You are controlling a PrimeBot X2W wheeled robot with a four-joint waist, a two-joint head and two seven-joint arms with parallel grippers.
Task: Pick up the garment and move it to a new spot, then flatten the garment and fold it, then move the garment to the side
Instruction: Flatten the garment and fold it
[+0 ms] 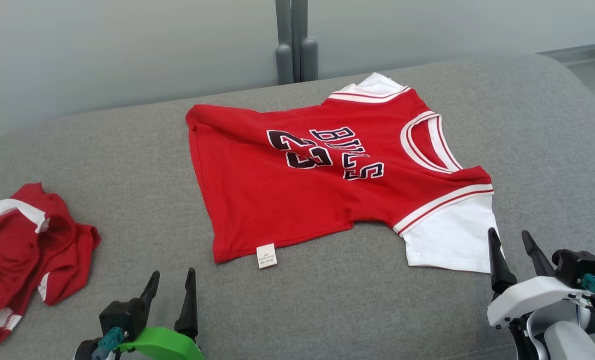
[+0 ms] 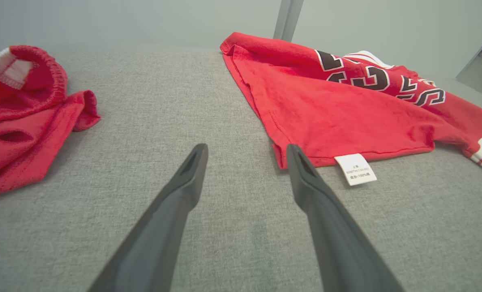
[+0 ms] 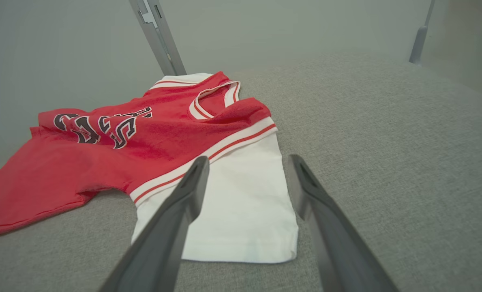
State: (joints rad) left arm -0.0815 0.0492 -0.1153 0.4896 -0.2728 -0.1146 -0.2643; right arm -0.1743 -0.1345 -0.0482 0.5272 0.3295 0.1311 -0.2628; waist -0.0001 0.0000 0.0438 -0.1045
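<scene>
The garment is a red jersey with white sleeves and dark "BULLS 23" lettering, lying spread flat on the grey cushion, hem toward the left, neck toward the right. My left gripper stands open near the front edge, just short of the hem corner and its white label. In the left wrist view the garment lies ahead and right of the open left gripper. My right gripper is open beside the near white sleeve; in the right wrist view that sleeve lies ahead of the right gripper.
A second red garment with white trim lies crumpled at the cushion's left edge, also seen as a red heap in the left wrist view. Grey posts rise behind the cushion against a pale wall. Bare cushion lies right of the jersey.
</scene>
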